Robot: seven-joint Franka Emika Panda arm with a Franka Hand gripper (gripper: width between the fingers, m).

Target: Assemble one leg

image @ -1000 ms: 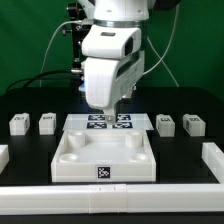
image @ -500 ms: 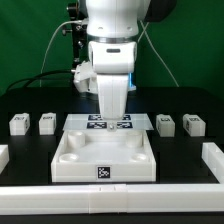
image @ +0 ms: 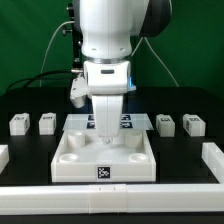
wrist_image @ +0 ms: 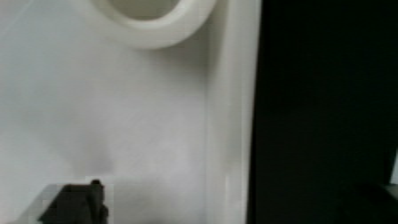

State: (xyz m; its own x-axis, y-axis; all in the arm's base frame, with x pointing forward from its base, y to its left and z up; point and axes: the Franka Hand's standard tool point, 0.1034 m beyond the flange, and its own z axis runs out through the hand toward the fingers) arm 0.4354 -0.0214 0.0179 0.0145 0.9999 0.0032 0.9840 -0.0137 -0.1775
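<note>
Four small white legs with tags lie on the black table in the exterior view: two at its left (image: 18, 124) (image: 46, 123) and two at its right (image: 167, 123) (image: 194, 125). The large white panel (image: 70, 163) lies in the middle. My gripper (image: 105, 143) hangs low over the panel's back part, far from every leg. In the wrist view the gripper (wrist_image: 231, 210) looks open and empty. One dark finger (wrist_image: 75, 205) shows over the panel's surface (wrist_image: 125, 120), away from a round corner socket (wrist_image: 157, 22) and the panel's edge.
The marker board (image: 128, 122) lies behind the panel, partly hidden by the gripper. White rails border the table at the front (image: 110, 192), the exterior view's left (image: 3, 155) and right (image: 212, 155). Cables hang behind the arm.
The arm has turned and come down. The gripper has dropped from above the marker board to just over the panel's back part.
</note>
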